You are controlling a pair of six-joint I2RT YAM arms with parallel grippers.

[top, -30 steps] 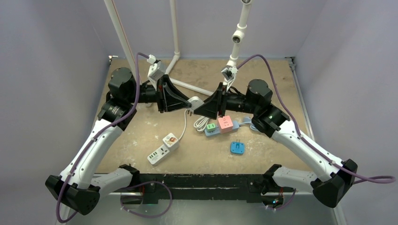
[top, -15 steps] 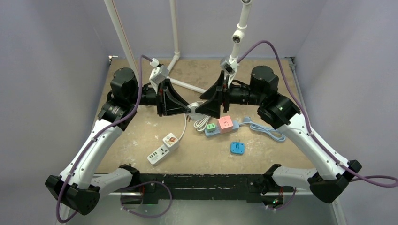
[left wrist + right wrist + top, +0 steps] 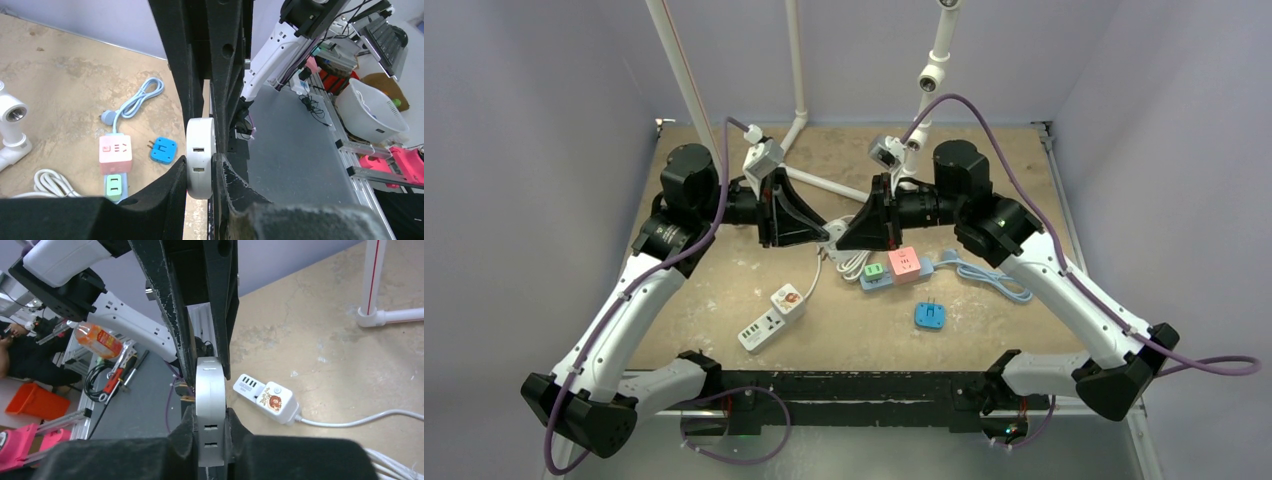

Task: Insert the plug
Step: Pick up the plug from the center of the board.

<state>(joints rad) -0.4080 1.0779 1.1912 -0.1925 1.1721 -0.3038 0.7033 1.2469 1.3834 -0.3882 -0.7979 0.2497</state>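
Note:
A white round disc with two slots in its rim hangs above the table between both arms. My left gripper is shut on it from the left, and the left wrist view shows the disc pinched flat between the black fingers of that gripper. My right gripper is shut on the same disc from the right, its gripper clamping both faces. A small blue plug with two prongs lies on the table, also in the left wrist view as the blue plug.
A pink and green power strip with a light blue cable lies under the grippers. A white power strip sits front left, its white cord coiled near the middle. White pipes stand at the back.
My right gripper turned at the wrist, then closed on the white disc. The left gripper kept its hold and barely moved.

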